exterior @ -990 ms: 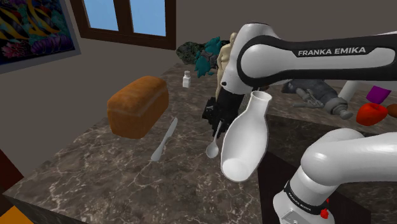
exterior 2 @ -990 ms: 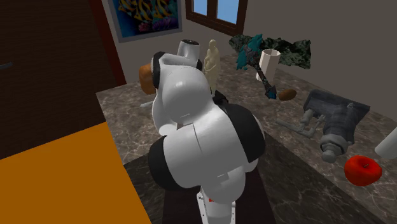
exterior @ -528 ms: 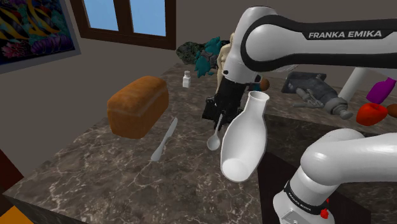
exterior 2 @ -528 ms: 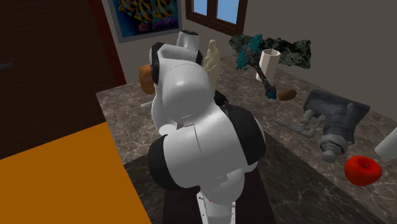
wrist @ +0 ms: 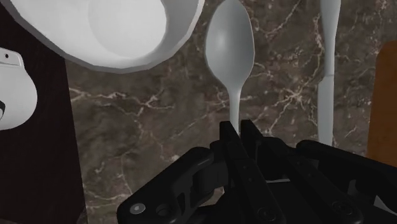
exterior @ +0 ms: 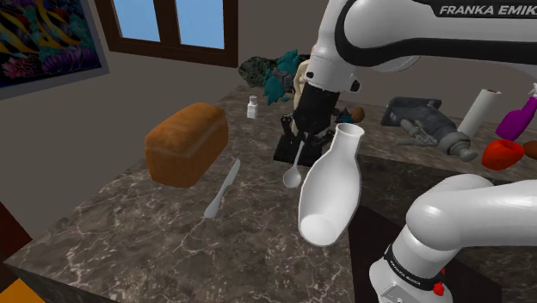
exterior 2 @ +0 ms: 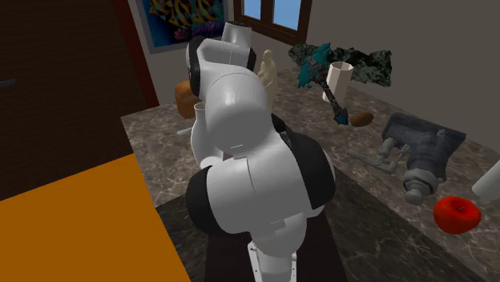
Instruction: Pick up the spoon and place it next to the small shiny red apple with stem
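As the pincer [wrist: 236, 129] grips it, spoon [exterior: 293, 175] bowl-down above counter [exterior: 163, 237], apple [exterior: 502, 153] apart

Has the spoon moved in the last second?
Yes. In the shoulder view the spoon, clasped by the gripper, has risen: its bowl was level with the knife's lower end, now with its middle.
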